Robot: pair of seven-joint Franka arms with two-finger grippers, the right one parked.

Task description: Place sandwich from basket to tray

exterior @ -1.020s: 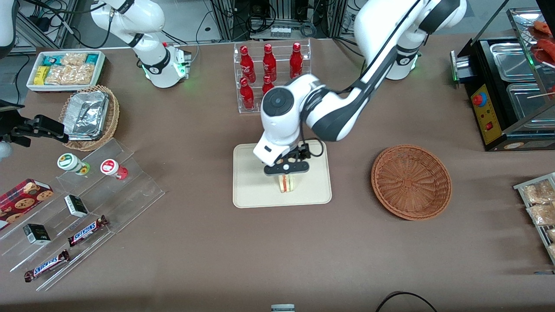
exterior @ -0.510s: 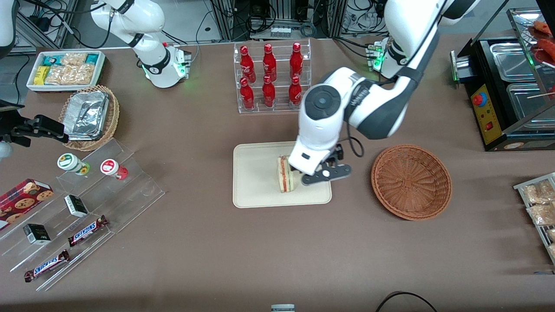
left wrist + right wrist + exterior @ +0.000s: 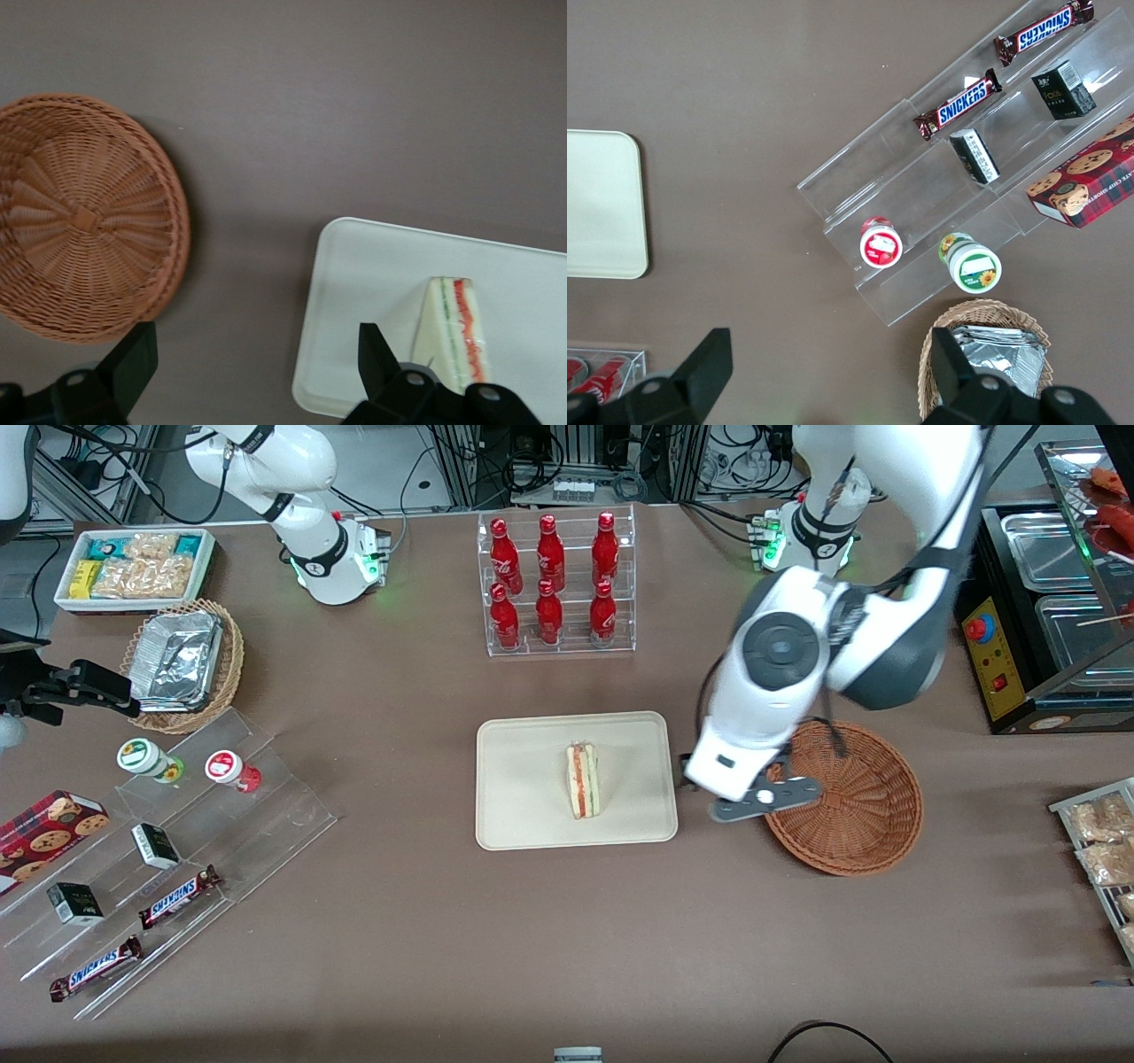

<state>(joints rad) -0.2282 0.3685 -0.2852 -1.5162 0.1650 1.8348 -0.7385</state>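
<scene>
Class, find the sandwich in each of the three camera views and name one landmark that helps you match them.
Front view: sandwich lies on the tray, apart from the open gripper over the basket rim.
Left wrist view: sandwich on the tray.
Right wrist view: not in it.
Shared landmark: the tray.

The light is even and quite bright, coming from above. On the brown table [image 3: 399, 921] shadows are soft: a dark one lies under the basket [image 3: 850, 802] at its 6 o'clock rim, and in the left wrist view beside the basket wall. The gripper [image 3: 757, 802], open above the gap between tray [image 3: 523, 815] and basket, looks slightly motion-blurred. The red bottles [image 3: 549, 558] carry small glare spots. In the wrist views the fingers [image 3: 376, 354] are dark and soft, out of focus.
</scene>
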